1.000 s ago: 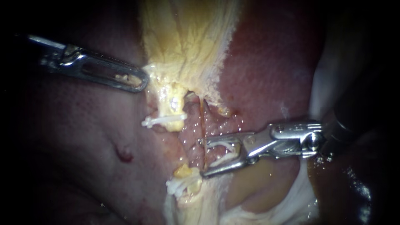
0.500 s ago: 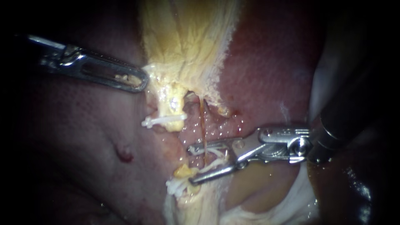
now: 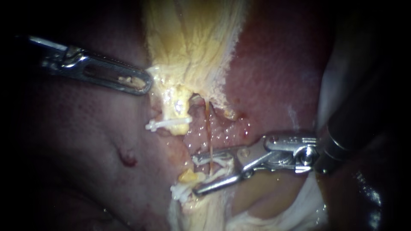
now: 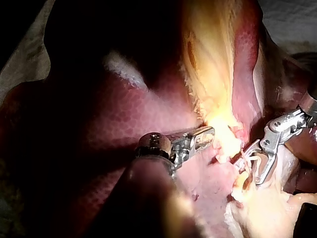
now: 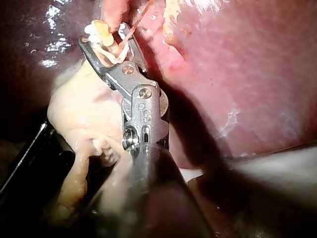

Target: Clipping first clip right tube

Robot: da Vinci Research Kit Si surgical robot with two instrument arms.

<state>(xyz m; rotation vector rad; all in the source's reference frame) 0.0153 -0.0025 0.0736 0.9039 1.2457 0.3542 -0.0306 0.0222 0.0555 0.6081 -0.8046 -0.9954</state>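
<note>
1. Between the jaws of our right instrument [image 3: 194,175], we are carrying a white clip [image 3: 216,161]. Both jaws are pressing on its legs while standing well apart.
2. We are straddling the right tube [image 3: 208,128] with that clip. This thin reddish strand is running down from the gallbladder [image 3: 192,42] and passing between the two jaws, nearer to their tips.
3. The clip's legs are lying on either side of the tube and are not closed together around it.
4. Just beside the tip of the lower jaw, a second clip [image 3: 182,191] is sitting on yellowish tissue.
5. Beyond the upper jaw and apart from it, a third clip [image 3: 168,124] is lying across the left tube [image 3: 176,109].
6. We are reaching in with our left instrument [image 3: 145,83], well apart from the right jaws. Its jaws are lying together, and at their tips we are pinching the gallbladder's pale edge.
7. Under both instruments the liver [image 3: 274,64] is lying, and it is shining wet close to the right instrument's upper jaw.
</note>
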